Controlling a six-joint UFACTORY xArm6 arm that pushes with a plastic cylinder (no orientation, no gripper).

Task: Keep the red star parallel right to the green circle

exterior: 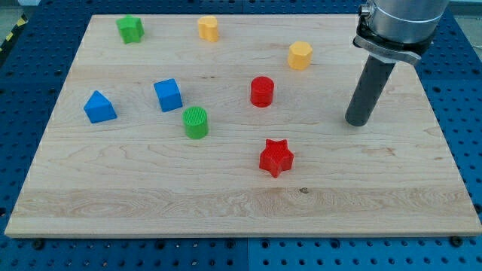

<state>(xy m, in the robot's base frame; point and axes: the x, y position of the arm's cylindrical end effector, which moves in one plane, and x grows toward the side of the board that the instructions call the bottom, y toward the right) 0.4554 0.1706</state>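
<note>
The board (241, 203) fills most of the view. The rod ends in the tip (357, 123), touching no block, well to the view's right of the red star (276, 157) and a little above it. There are no jaws to open or close. The star lies right of the green circle (196, 122) but lower. To level them, the tip should probably circle below the star and push it straight toward the view's top, centred so it does not spin off, stopping short of the red cylinder (261, 91).
</note>
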